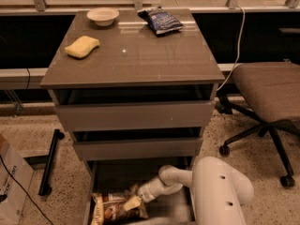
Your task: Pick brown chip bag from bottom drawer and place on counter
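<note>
The brown chip bag lies in the front left of the open bottom drawer, dark brown with a tan edge and lettering. My gripper reaches down into the drawer from the right on its white arm and sits on the bag's right top edge, touching it. The counter is the glossy grey-brown top of the cabinet, well above the gripper.
On the counter are a dark blue chip bag at the back, a white bowl at back left and a yellow sponge at left. The two upper drawers stand slightly ajar. An office chair is at right, a cardboard box at left.
</note>
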Tool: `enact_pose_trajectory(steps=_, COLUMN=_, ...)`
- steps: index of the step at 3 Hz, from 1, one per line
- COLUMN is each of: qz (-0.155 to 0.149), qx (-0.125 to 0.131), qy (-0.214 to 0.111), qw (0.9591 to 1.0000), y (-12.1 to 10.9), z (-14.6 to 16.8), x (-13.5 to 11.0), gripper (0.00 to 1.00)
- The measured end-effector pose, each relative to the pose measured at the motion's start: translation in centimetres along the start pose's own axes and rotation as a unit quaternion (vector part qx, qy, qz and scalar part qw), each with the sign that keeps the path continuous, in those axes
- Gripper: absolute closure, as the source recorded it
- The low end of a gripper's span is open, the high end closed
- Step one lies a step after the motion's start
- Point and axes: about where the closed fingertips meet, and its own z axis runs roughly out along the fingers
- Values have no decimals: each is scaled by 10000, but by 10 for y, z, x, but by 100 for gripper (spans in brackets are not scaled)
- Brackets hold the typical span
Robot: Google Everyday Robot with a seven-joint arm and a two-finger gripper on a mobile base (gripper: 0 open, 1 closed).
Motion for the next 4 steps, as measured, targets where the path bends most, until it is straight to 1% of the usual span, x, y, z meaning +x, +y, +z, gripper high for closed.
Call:
enact_pose_trajectory(steps=1, qz=110, qx=5, qy=12, qw=9999, y=3, z=4, x=8, gripper=71)
enact_pose_trajectory(steps=2, qz=40, qx=110, qy=-30, qw=9999, y=10, z=1, x=5, gripper=99)
enact_pose_trajectory(steps=3, qz=-181, qx=369, qy=-230, qw=9989, y=16, z=-20, x=-12, gripper=100)
enact_pose_trajectory(steps=4, qz=-484, qx=465, qy=-458, qw=9967, y=26, z=-40, x=-35, gripper=73)
